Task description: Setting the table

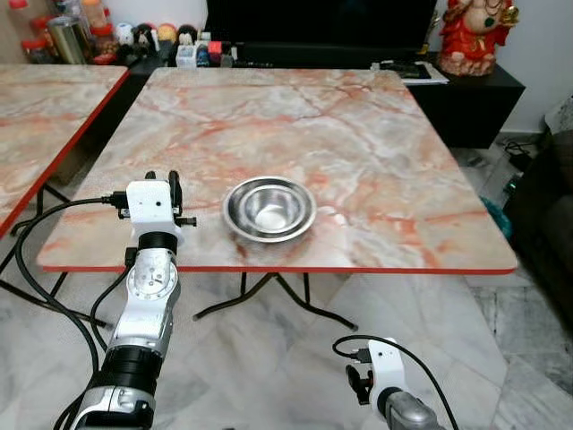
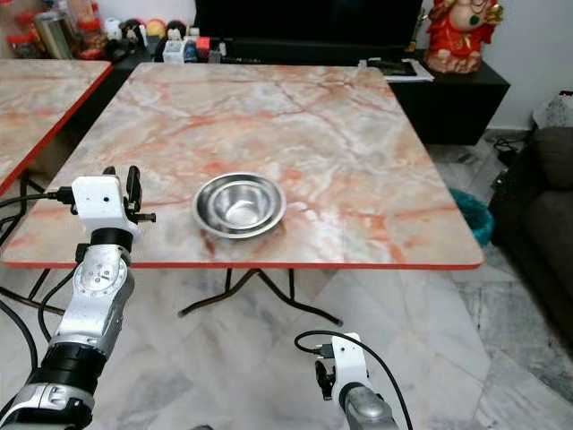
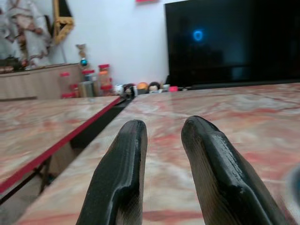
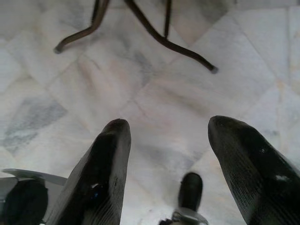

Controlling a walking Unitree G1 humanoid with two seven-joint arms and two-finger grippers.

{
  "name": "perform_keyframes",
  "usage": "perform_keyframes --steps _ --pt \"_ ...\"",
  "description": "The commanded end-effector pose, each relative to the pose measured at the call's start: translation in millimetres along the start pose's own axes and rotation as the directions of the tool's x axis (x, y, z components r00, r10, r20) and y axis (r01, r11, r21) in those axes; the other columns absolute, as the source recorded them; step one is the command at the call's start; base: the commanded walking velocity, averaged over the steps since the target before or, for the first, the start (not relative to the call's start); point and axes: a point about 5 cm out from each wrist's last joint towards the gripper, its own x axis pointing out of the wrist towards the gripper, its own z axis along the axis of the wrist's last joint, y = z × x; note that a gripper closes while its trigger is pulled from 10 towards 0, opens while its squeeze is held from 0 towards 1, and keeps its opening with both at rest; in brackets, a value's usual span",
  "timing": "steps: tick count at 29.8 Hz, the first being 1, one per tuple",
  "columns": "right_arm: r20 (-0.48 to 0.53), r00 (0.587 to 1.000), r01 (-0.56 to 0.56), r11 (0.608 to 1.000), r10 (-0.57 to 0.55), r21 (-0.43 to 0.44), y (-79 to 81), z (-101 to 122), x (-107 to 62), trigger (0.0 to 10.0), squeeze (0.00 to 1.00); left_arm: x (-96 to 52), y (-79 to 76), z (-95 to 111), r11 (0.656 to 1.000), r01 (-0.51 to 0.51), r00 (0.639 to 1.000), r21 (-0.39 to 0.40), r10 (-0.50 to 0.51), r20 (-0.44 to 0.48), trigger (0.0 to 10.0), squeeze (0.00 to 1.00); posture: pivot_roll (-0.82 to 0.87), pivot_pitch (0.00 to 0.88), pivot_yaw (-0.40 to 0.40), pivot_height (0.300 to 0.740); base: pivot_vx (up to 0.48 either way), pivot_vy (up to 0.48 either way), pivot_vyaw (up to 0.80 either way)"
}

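Two shiny steel bowls stand upright, the smaller nested in the larger, near the front edge of the marble table (image 1: 358, 134). My left gripper (image 1: 172, 186) hovers well above the table's front left part, a short way left of the bowls and apart from them. In the left wrist view its fingers (image 3: 126, 164) point across the tabletop, open with a narrow gap and nothing between them. My right gripper (image 4: 166, 124) hangs low in front of the table, below its edge, open wide over the floor tiles. Its wrist (image 1: 387, 367) is at the bottom of the left eye view.
A second marble table (image 1: 45, 116) stands close on the left, with a dark gap between the two. Black folding legs (image 1: 269, 300) spread under the near table. Behind it are a low cabinet with jars (image 1: 81, 31), a television and a red statue (image 1: 474, 36). A dark sofa (image 1: 546, 224) stands at the right.
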Motion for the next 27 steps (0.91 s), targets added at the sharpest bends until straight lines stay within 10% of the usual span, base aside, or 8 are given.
perform_keyframes --steps 1,27 --pt "0.000 1.000 0.004 1.000 -0.004 0.002 -0.8 0.1 0.0 10.0 0.00 5.0 -1.1 11.4 1.000 0.001 0.999 -0.020 0.000 0.036 10.0 0.00 0.11 0.064 -0.019 0.715 0.000 0.480 0.00" --pt "0.001 1.000 -0.013 1.000 0.013 -0.005 4.5 0.9 0.8 10.0 0.00 6.2 -8.8 17.1 0.999 0.027 0.999 -0.026 -0.026 0.041 10.0 0.00 0.12 0.058 -0.015 0.715 0.000 0.480 -0.09"
